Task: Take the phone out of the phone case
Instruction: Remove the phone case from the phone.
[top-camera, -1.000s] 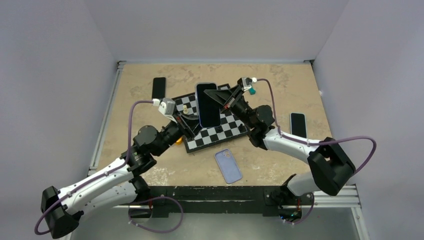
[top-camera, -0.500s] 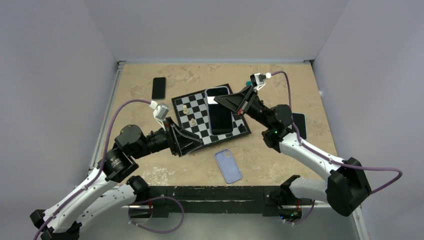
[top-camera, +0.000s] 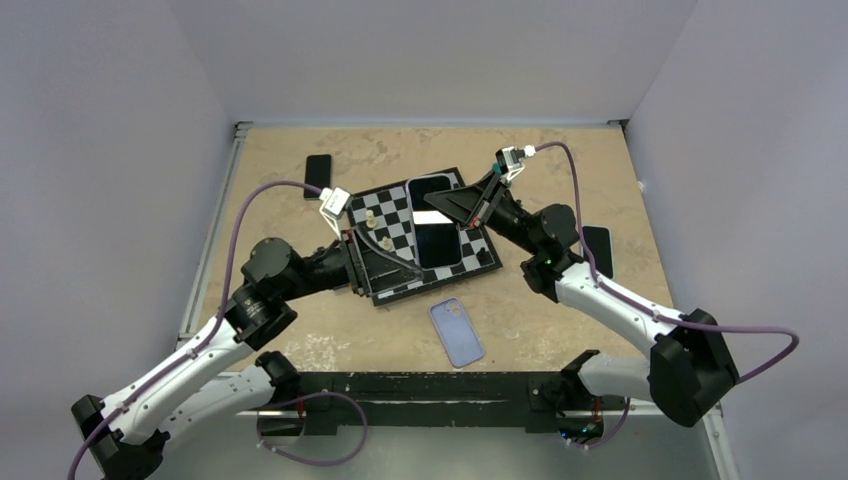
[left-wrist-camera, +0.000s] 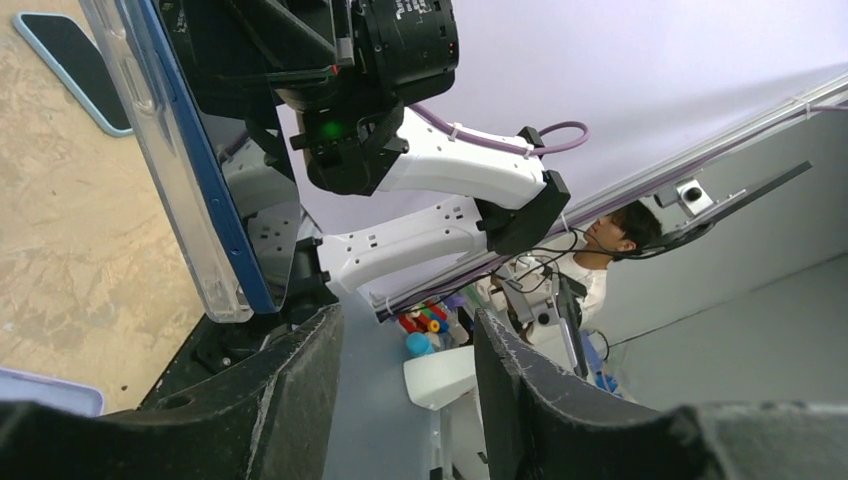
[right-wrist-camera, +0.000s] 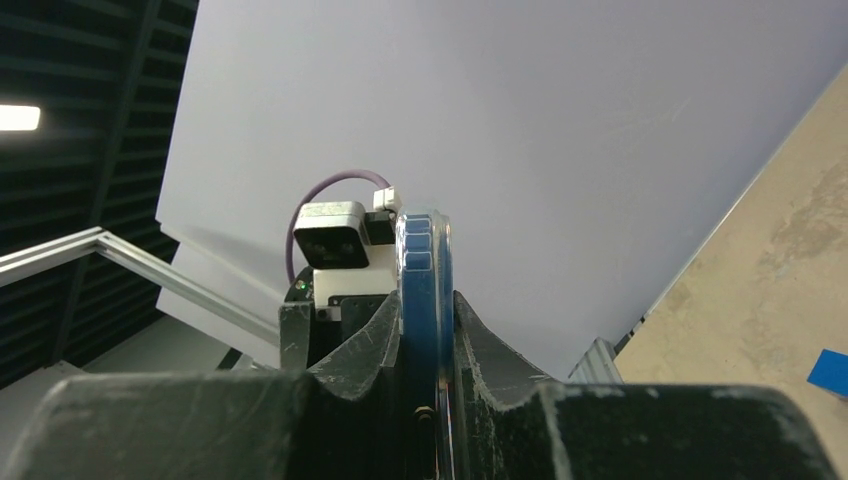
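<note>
The right gripper (top-camera: 452, 210) is clamped on the phone (top-camera: 433, 238), gripping its right long side. It holds the phone above the chessboard (top-camera: 388, 288) at mid-table. The clear phone case (left-wrist-camera: 180, 170) is not yet off. The phone's long axis runs from far edge to near edge. The left gripper (top-camera: 385, 262) is half open and empty, just beside the phone on the near-left-corner side. The phone's left long side faces it, so the left gripper is probably the one to pull the case.

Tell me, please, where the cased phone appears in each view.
Top external: phone centre, over the chessboard.
Left wrist: phone upper left, edge-on.
Right wrist: phone centre, edge-on between the fingers.
Shared landmark: the right gripper clamping it.
</note>
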